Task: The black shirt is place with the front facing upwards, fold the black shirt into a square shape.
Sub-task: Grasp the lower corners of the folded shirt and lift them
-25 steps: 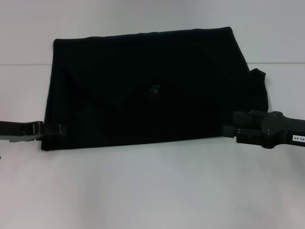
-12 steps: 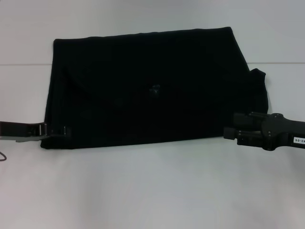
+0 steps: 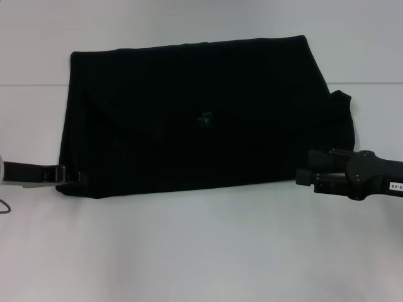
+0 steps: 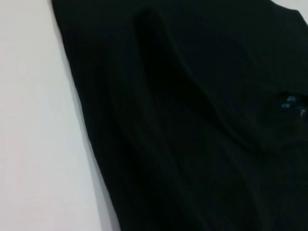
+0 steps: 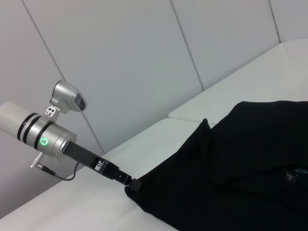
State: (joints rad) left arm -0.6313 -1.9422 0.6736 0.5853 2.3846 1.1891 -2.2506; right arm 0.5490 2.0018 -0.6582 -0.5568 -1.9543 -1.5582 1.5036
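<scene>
Since the earlier head views, the left gripper [image 3: 70, 176] has drawn back a little toward the robot's left at the near-left corner of the large plain black fabric shirt [image 3: 201, 116], and that corner now looks slightly pulled in and rounded. The right gripper [image 3: 310, 168] has barely moved — it sits at the shirt's near-right edge. I judge this to be the end of one fold, with both arms about to take or release the near corners; the shirt is already a wide rectangle, so at least one more fold is needed for a square.

The shirt lies flat on the white table [image 3: 201, 251], centred before the robot, with a small blue neck label [image 3: 203, 117] showing near its middle and a lobe of fabric sticking out at the far right.

The left claw's tip touches the shirt corner, seen also from the right wrist view [image 5: 132, 185]; whether it pinches cloth I cannot tell. The right claw's fingers are dark against dark fabric — but they can be seen to stand open.
</scene>
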